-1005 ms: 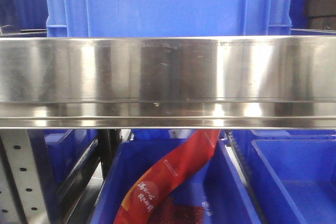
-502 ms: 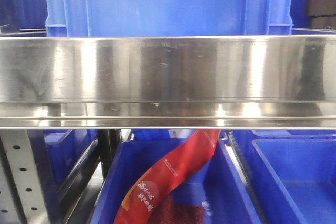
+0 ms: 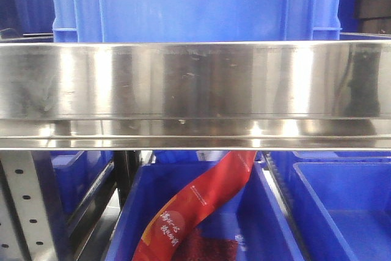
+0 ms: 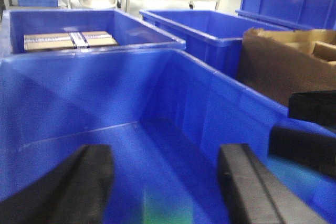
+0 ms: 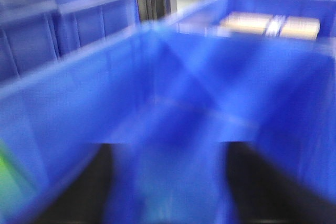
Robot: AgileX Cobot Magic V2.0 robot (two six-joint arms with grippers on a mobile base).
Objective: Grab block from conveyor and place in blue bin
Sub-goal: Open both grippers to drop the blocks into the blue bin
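Block: you cannot see it, nor the conveyor belt, in any view.

Front view: a polished steel rail [image 3: 195,80] crosses your frame. A blue crate [image 3: 195,4] stands behind it. Below, a blue bin [image 3: 269,218] holds a red printed packet [image 3: 195,206]. Against the earlier frames, only the reflections on the steel have shifted.

Left wrist view: the left gripper [image 4: 165,187] hangs over a blue bin [image 4: 68,93], jaws spread wide, nothing between them.

Right wrist view: heavily blurred, suggesting motion. The right gripper [image 5: 168,187] is also spread wide, empty, over a blue bin [image 5: 79,77].

You likely have no block in hand yet.
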